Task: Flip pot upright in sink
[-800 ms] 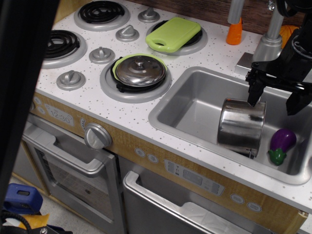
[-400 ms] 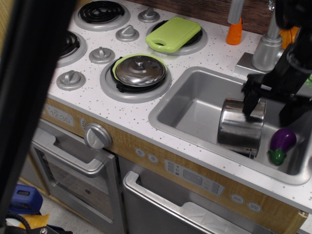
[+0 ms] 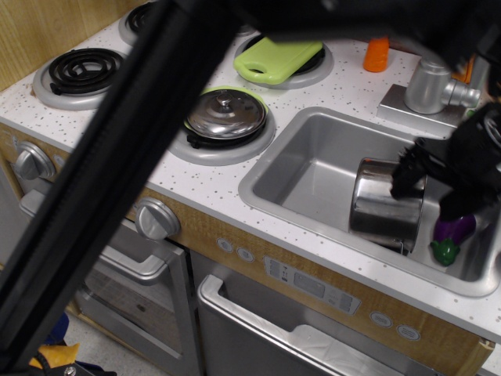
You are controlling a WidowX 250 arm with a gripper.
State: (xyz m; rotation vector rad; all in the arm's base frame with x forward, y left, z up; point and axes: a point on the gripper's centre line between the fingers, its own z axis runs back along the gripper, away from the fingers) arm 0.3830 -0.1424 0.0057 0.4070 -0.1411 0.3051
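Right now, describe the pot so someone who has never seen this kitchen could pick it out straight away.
Find the big silver-grey sink set into the white speckled counter. Toward its right end the pot lies on its side, a small shiny steel cylinder with the black gripper at its rim. Unlike the purple toy eggplant beside it and the domed knobbed lid on the burner, it is straight-walled and mirror-like.

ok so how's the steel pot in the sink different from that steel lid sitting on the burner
The pot is a tall cylinder with straight walls; the lid is a low dome with a knob on top. The pot lies on its side in the sink beside a purple eggplant, with the gripper at its rim; the lid rests on a burner on the counter, nothing touching it from above. Both are shiny, mirror-like steel.
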